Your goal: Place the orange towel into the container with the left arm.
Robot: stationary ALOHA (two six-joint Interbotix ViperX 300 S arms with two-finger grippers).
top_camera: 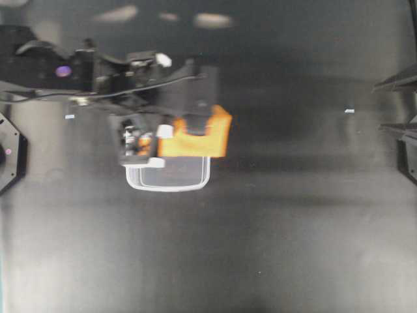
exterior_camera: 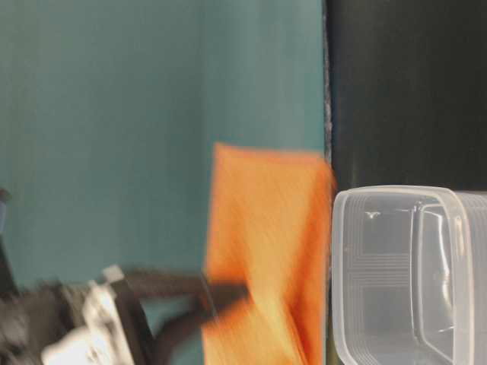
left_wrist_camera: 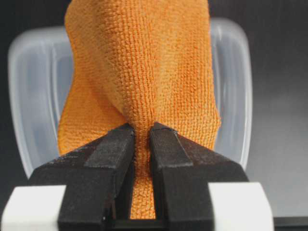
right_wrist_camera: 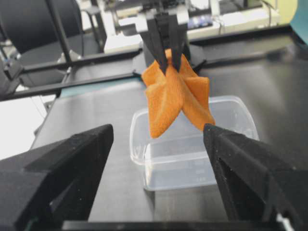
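Note:
My left gripper (left_wrist_camera: 142,130) is shut on the orange towel (left_wrist_camera: 144,62), pinching a fold of it between both fingers. The towel hangs in the air above the clear container (left_wrist_camera: 33,86). In the overhead view the towel (top_camera: 195,140) hangs over the container's (top_camera: 169,177) far edge, with the left gripper (top_camera: 189,124) above it. The right wrist view shows the towel (right_wrist_camera: 175,96) dangling from the left gripper (right_wrist_camera: 167,60) over the container (right_wrist_camera: 192,159), its lower tips near the rim. My right gripper (right_wrist_camera: 158,130) is open and empty, well away from both.
The container stands on a dark table (top_camera: 293,228). The right arm (top_camera: 405,140) sits at the right edge of the overhead view. A teal wall (exterior_camera: 114,114) shows behind the towel (exterior_camera: 266,243) in the table-level view.

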